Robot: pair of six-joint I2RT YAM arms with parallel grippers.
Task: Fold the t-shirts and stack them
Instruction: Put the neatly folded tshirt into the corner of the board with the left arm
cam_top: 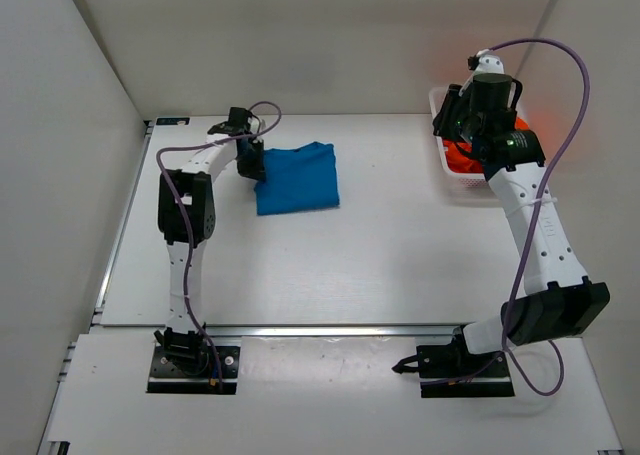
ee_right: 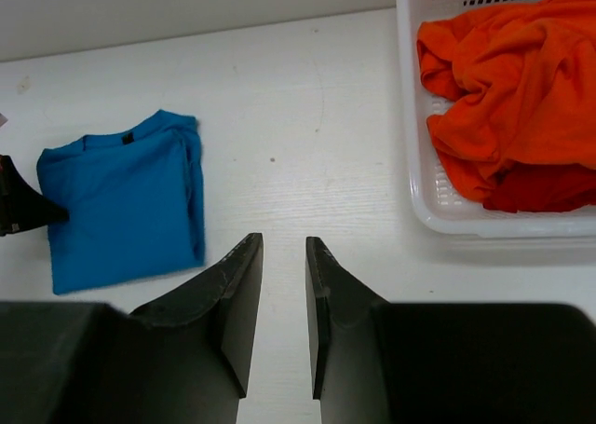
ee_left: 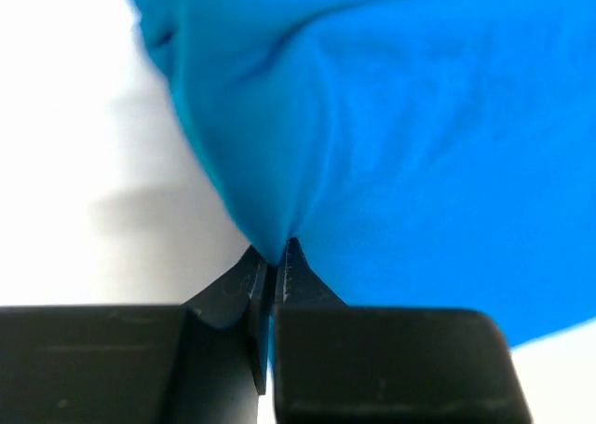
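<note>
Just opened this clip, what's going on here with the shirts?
The left gripper is shut on the left edge of the folded bright blue cloth t-shirt, which lies on the white table. The right gripper is open and empty, raised near the white plastic lattice basket. The crumpled orange t-shirt and the deep red t-shirt under it are in the basket, not yet folded.

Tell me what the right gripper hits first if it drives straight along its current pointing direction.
Likely bare table: the right gripper aims between the blue t-shirt and the white basket, touching neither. Depth is uncertain.
</note>
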